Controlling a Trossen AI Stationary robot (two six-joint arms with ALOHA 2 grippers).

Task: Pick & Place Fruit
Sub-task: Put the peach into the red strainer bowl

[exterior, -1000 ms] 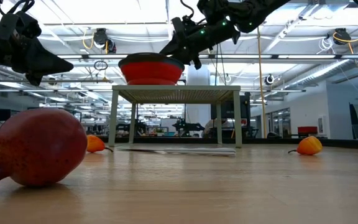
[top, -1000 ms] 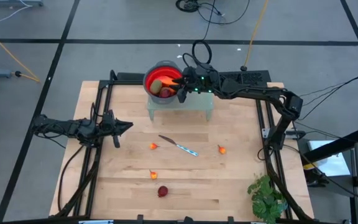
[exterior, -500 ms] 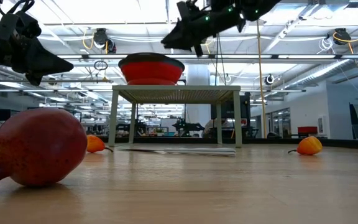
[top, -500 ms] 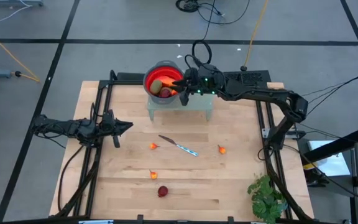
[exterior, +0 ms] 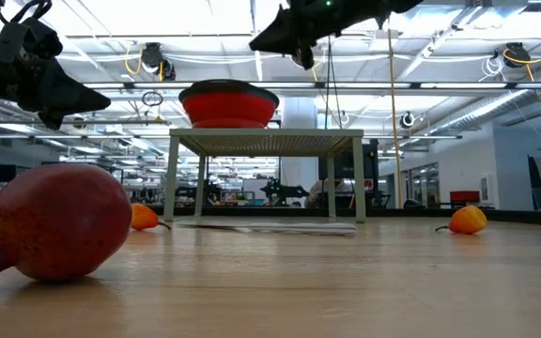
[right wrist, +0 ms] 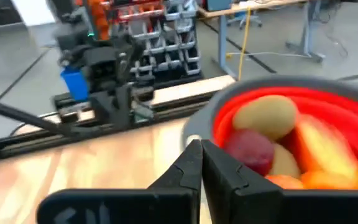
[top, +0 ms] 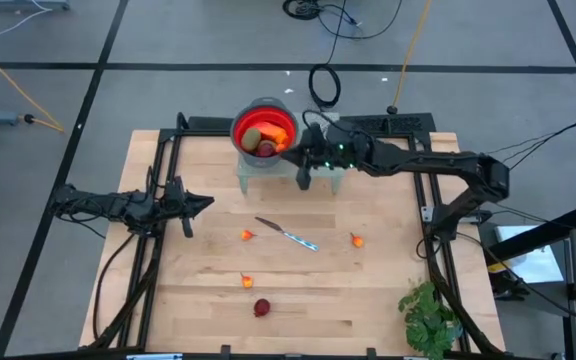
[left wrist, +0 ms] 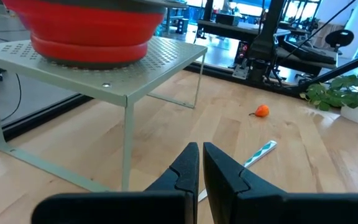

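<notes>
Bowl (top: 262, 129) fruit (right wrist: 272, 140) (partly blurred), perhaps five.

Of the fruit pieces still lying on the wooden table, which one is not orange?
The dark red round fruit, at the table's front edge. The other three loose pieces, the small orange fruits, all lie farther back.

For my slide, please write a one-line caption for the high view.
Right tool shut and empty beside the red bowl of fruit; four pieces and a knife lie on the table.
</notes>
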